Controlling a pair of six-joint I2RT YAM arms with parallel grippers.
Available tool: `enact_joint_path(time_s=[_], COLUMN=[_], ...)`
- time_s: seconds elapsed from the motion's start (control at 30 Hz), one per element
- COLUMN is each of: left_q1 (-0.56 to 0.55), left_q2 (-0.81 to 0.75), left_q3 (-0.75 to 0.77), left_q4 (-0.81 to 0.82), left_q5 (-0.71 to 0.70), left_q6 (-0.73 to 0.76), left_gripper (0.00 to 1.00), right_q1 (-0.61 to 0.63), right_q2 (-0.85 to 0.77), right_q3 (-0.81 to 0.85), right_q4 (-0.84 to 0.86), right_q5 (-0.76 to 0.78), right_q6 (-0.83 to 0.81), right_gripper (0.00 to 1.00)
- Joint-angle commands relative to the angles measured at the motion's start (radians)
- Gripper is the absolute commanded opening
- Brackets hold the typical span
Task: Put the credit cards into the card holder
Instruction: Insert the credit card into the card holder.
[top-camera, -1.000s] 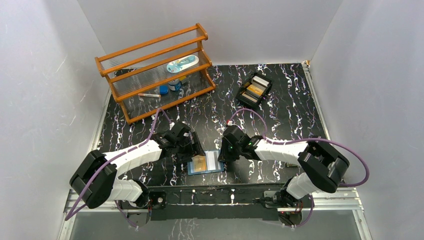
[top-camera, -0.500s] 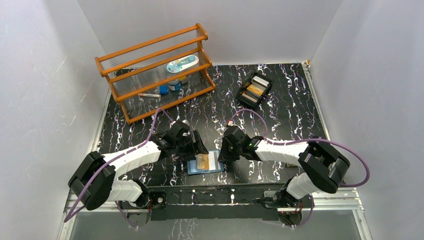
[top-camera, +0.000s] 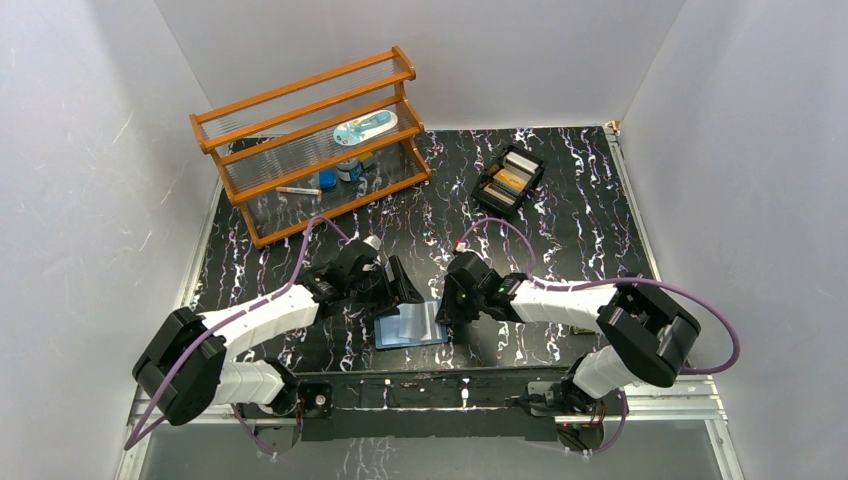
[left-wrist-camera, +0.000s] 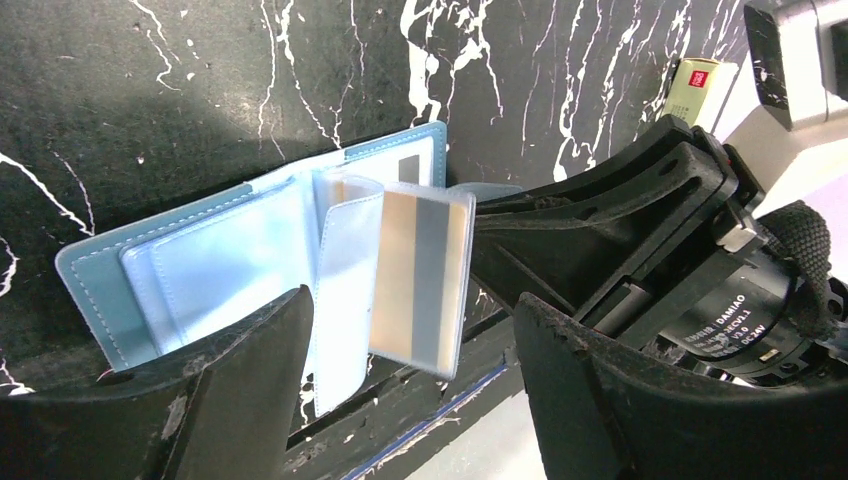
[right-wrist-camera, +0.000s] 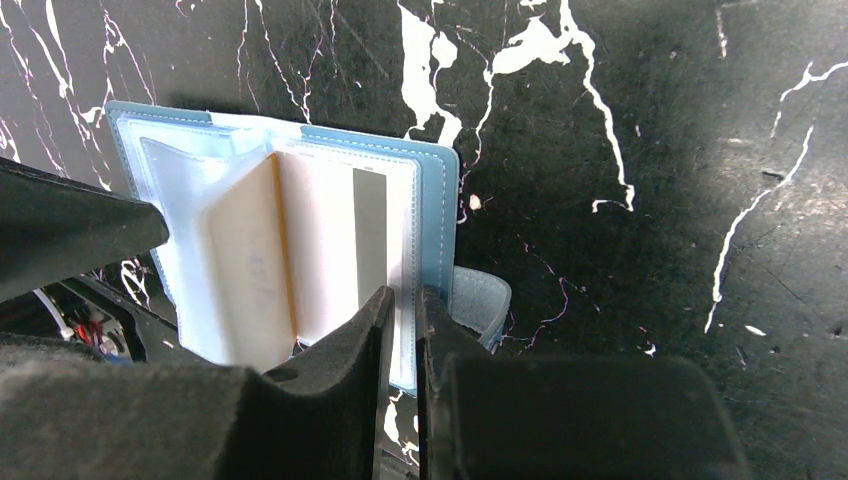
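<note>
while the right jaws (right-wrist-camera: 405, 298) are clenched on the right-hand edge of the card holder (top-camera: 412, 326), pinning it open on the desk (top-camera: 560, 230) close to the arms' bases, the left jaws (left-wrist-camera: 410, 298) hang released and empty just above its clear sleeves (left-wrist-camera: 230, 270). one gold card (left-wrist-camera: 420, 270) with a grey stripe sits in a sleeve standing up from the spine, its long axis across the holder's length. more credit cards (top-camera: 510, 181) lie in a black tray (top-camera: 481, 192) at the far right of the desk, well apart from both jaws. the right arm is nearer to them, but it serves as the clamp, so the fetch looks like the left arm's job, reaching across. how many cards the tray holds is too small to tell, and the right jaws partly hide the snap tab (right-wrist-camera: 480, 300).
</note>
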Motion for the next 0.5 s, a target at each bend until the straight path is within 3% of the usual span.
enact_joint_path(time_s=[0.0,0.3,0.47], left_q1=[0.005,0.005,0.004], left_q2=[-0.014,-0.020,-0.031], left_q3=[0.003,-0.011,0.034], left_q4=[0.020,0.005,-0.142], left_q5=[0.028,0.006,-0.072], left_q6=[-0.002,0.006,0.032], left_gripper=[0.71,0.64,0.57], right_q1=[0.020,0.020,0.021], right_q2=[0.004,-0.046,-0.141], right_q3=[-0.024,-0.011,0.031], right_q4=[0.008,-0.051,-0.150], right_q5=[0.004,0.044,0.092], right_q6=[0.014,0.018,0.016], right_gripper=[0.21,0.22,0.25])
